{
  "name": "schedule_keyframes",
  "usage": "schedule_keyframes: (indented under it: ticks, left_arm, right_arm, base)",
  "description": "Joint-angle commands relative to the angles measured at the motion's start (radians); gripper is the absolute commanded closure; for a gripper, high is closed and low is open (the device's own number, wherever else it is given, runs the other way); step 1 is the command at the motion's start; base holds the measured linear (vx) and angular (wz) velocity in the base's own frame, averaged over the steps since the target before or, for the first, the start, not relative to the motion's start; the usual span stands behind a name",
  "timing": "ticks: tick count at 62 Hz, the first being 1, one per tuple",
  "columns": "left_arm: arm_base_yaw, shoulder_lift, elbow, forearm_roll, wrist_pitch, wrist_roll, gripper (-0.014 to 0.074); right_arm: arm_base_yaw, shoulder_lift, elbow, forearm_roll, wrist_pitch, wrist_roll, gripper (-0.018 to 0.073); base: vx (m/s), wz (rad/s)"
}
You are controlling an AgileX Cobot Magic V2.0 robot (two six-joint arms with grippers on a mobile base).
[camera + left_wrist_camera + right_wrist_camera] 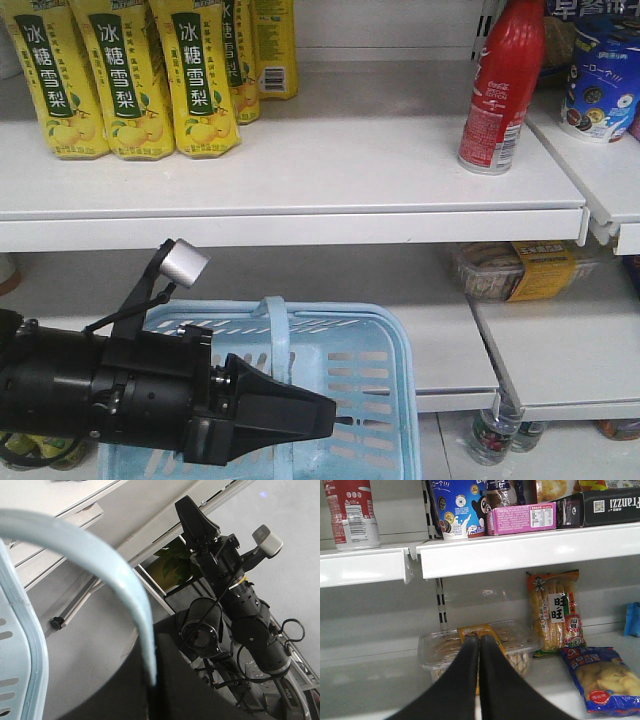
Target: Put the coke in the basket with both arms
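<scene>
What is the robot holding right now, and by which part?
The left gripper seems to hold the basket by its hoop handle; the right gripper is shut on nothing.

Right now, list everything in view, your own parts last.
coke: 1, red, upper shelf, right.
yellow bottles: 5 visible, upper shelf, left.
cookie tub: 1, blue, right of coke.
pink box: 1, right of tub.
black box: 1, upper shelf, far right.
clear tray: 1, yellow label, lower shelf.
snack bags: 2, orange and blue, lower shelf.
basket: 1, light blue, before lower shelf.
arm: 1, black, silver knob, before basket.
right gripper: 1, black, shut, facing tray.
</scene>
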Motion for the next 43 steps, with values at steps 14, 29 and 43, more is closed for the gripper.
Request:
schedule_keyframes:
  ticks: [14,29,43]
  left_arm:
    - [-0.007,-0.031,-0.024,-0.076,0.036,0.013,0.0603]
    - [-0.007,-0.031,-0.024,-0.076,0.036,0.013,0.0603]
    - [-0.007,-0.031,-0.024,-0.076,0.036,0.013,0.0603]
  right_arm:
    - [-0.007,-0.013,0.008,-0.006,-0.072,-0.002,0.0567]
    - [-0.007,-0.013,0.007,0.057,-0.147,0.048,0.0567]
    - [-0.007,-0.013,0.006,0.317,-0.373,0.409,0.0567]
  base:
    - [0.00,0.00]
    - [0.00,0.00]
    - [0.00,0.00]
